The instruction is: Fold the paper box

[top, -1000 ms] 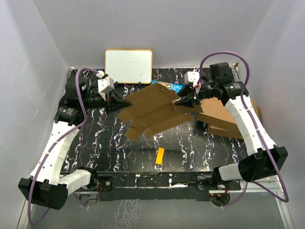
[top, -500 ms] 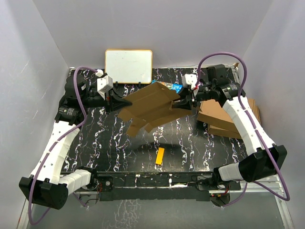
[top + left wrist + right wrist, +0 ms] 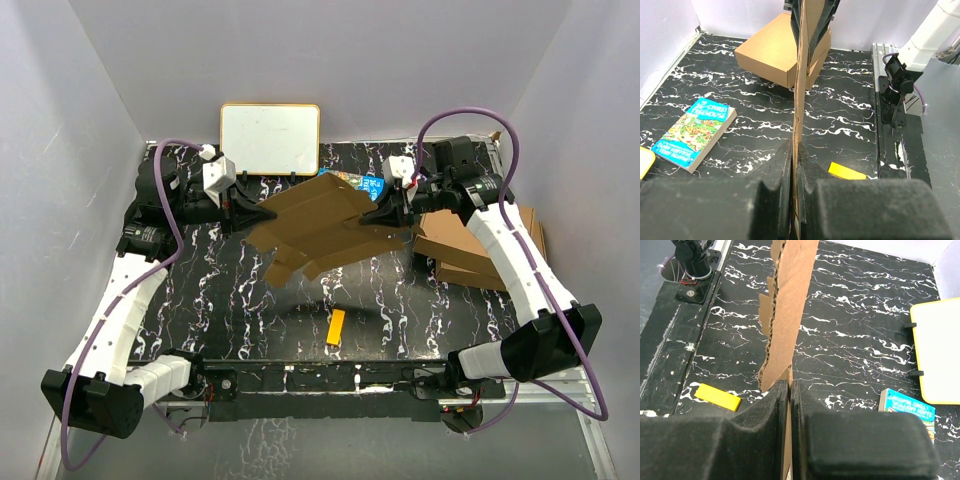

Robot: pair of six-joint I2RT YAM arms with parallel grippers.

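Observation:
The paper box (image 3: 320,228) is a flat brown die-cut cardboard piece, held in the air above the back of the table between both grippers. My left gripper (image 3: 262,213) is shut on its left edge; in the left wrist view the sheet (image 3: 802,75) runs edge-on out of the closed jaws (image 3: 795,165). My right gripper (image 3: 380,215) is shut on its right edge; in the right wrist view the cardboard (image 3: 787,305) rises edge-on from the closed jaws (image 3: 790,390). Flaps hang at the sheet's lower left.
Two finished brown boxes (image 3: 470,245) are stacked at the right, also seen in the left wrist view (image 3: 775,52). A whiteboard (image 3: 270,138) leans at the back. A colourful book (image 3: 368,184) lies behind the sheet. A yellow block (image 3: 336,327) lies near the front.
The sheet has barely moved, its lower flaps still hanging over the table's middle. The right gripper has shifted slightly left and to the front; the left stayed put.

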